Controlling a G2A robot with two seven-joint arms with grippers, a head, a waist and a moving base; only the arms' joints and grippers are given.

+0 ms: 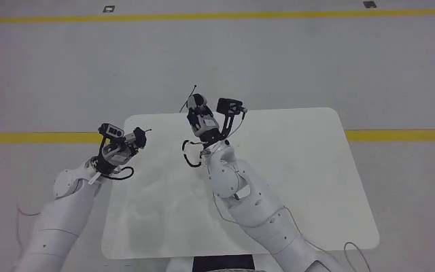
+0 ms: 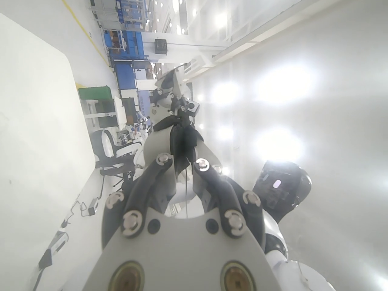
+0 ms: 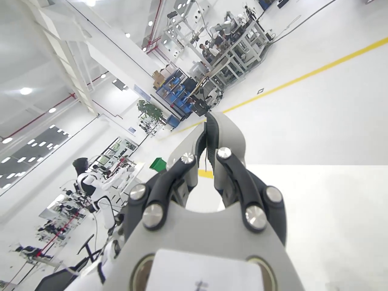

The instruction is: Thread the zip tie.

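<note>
**Threading not begun: align first**
Right jaws pinch the zip tie point(image 1: 192, 91), raised over the desk's point(image 1: 306, 177) far edge. Left jaws, well apart from the right pair, press on a thin dark strand point(image 2: 179, 66). Close the gap slowly, tail square to head.

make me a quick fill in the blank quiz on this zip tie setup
1. The right pincer is ___ on a thin black zip tie.
2. The right pincer is held over a ___ table.
3. On the floor beyond the table runs a ___ line.

Missing words: shut; white; yellow
</note>
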